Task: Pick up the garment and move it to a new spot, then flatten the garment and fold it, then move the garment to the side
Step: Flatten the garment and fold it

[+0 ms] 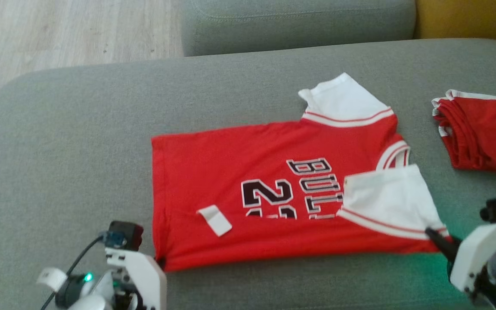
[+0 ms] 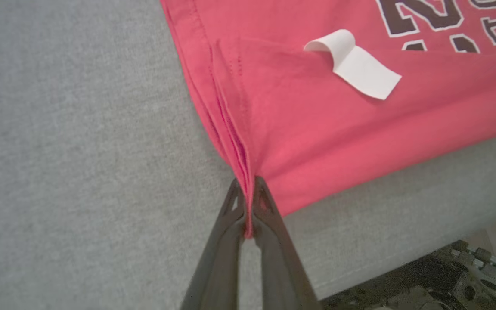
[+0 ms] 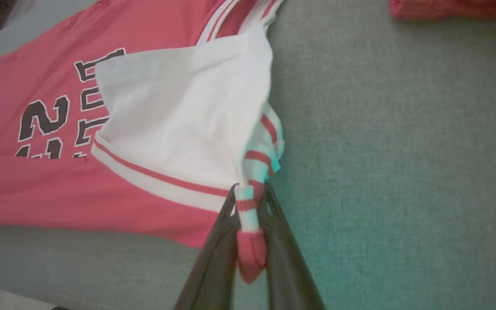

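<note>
Left gripper [image 2: 248,191] pinches the red jersey's [image 1: 230,172] hem corner, right gripper [image 3: 250,196] its striped cuff, at the grey cushion's [image 1: 80,129] near edge; mid-fold, I'd judge, with both corners laid down, about to be let go.

The left gripper [image 2: 247,184], two long dark tapered fingers, is pinched tight on the corner hem of the red fabric jersey [image 2: 317,129], with cloth squeezed between its tips. Behind it sits the white plastic left wrist housing [image 1: 138,269]. The right gripper [image 3: 250,190], with the same dark fingers, is clamped on the jersey's red-and-white striped sleeve cuff [image 3: 257,158], and a fold hangs between the fingers behind the tips. The white right wrist housing [image 1: 476,254] rides behind it.
</note>
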